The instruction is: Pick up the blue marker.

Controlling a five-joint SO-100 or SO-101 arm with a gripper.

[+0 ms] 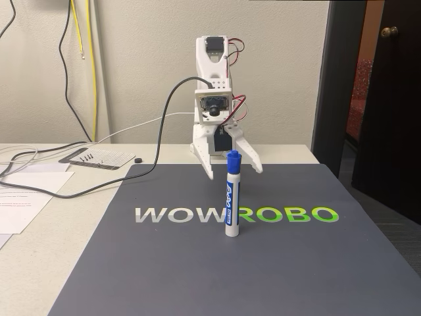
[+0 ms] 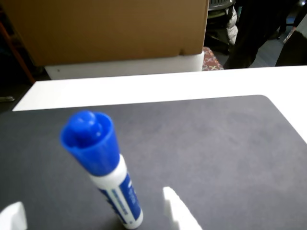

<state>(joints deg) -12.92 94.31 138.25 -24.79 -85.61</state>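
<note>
The surface (image 1: 79, 217) is a white tabletop carrying a dark grey mat (image 1: 197, 270) printed with the lettering "WOWROBO" (image 1: 237, 214) in white and green. In the fixed view, sheets of paper (image 1: 23, 197) lie at the left edge of the surface, with a small printed card (image 1: 99, 157) and black and white cables (image 1: 151, 141) behind them. A beige wall (image 1: 145, 66) stands behind the surface, with a yellow cable (image 1: 89, 66) hanging on it; a dark door (image 1: 391, 99) stands at the right. In the wrist view, a large brown cardboard panel (image 2: 115, 26) stands beyond the far edge of the surface.

The blue marker (image 1: 232, 195) stands upright on the mat, cap up, its base resting on the lettering between the white and green letters. The white arm (image 1: 214, 85) stands behind it, pointing mostly forward. The gripper (image 1: 235, 170) has its fingers spread apart, one on each side of the marker line, and lies behind the marker near cap height. In the wrist view, the marker (image 2: 108, 167) rises between the two white fingertips (image 2: 177, 211), nearer the right one, touching neither.
</note>
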